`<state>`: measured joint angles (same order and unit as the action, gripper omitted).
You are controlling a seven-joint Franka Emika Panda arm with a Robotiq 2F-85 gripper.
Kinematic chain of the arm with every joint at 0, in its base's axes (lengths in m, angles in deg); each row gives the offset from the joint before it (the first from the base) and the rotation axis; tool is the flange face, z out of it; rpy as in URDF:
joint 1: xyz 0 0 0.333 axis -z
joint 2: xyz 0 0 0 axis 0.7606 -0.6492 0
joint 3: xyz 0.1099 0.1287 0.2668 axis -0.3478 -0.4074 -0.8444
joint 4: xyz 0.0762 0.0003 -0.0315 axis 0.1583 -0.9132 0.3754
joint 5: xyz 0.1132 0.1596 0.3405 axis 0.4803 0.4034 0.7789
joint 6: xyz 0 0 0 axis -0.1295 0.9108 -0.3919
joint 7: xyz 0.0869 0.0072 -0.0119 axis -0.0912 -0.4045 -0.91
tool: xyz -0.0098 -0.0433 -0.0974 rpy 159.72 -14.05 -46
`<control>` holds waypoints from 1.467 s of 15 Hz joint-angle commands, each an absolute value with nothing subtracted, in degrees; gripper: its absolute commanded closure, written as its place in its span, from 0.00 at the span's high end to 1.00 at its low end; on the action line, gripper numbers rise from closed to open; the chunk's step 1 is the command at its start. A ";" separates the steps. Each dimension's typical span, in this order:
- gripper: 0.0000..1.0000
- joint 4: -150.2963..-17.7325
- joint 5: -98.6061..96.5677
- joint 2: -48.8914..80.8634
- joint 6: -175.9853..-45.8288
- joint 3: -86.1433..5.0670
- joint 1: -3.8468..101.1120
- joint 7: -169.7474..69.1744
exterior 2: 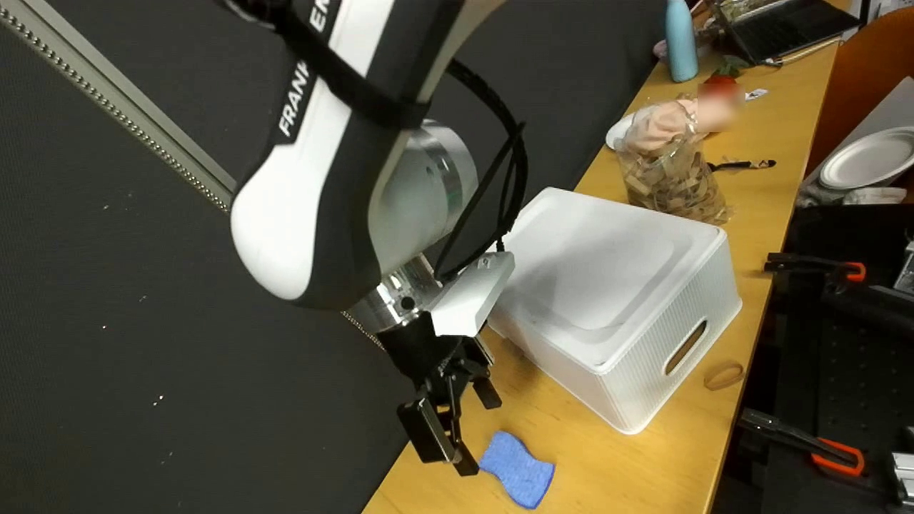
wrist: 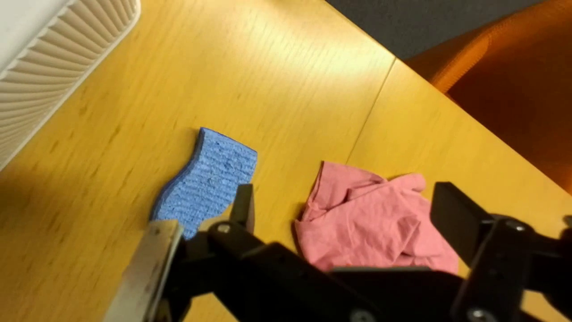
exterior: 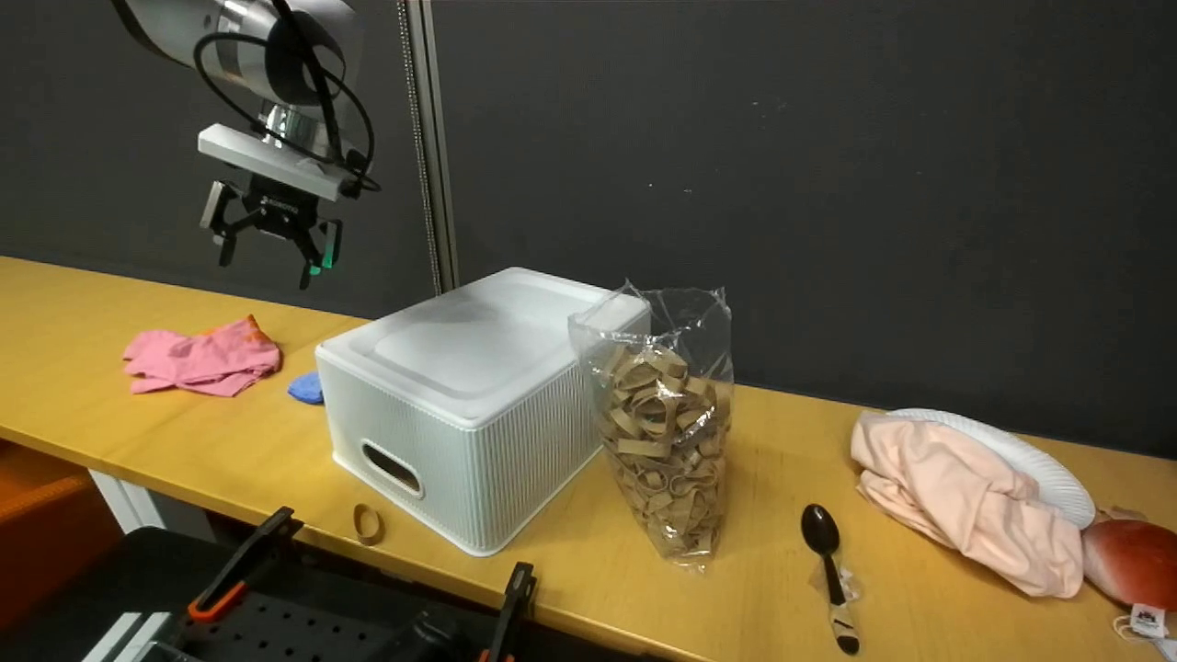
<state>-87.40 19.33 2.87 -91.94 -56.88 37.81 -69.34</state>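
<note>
My gripper hangs in the air above the table in an exterior view, with its fingers spread and nothing between them. A crumpled pink cloth lies on the wood below it. Seen from the wrist, that pink cloth appears between the wide-apart fingertips of the gripper, well beneath them. A blue wavy-edged sponge rests flat beside the cloth, partly covered by one finger. Another exterior view shows the sponge near the gripper, while the pink cloth is out of that picture.
A white ribbed box with a lid stands beside the sponge. Past it are a clear bag of tan bands, a black spoon and a peach cloth on a white plate. One loose band lies near the table edge.
</note>
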 commanded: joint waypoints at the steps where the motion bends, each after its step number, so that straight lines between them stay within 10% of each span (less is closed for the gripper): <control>1: 1.00 -79.54 12.66 -2.90 -86.82 -56.79 35.93 -67.43; 22: 1.00 -63.46 -7.15 -21.36 -88.81 -56.15 25.40 -69.78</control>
<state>-66.83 -4.16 -17.84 -88.67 -56.42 27.29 -69.30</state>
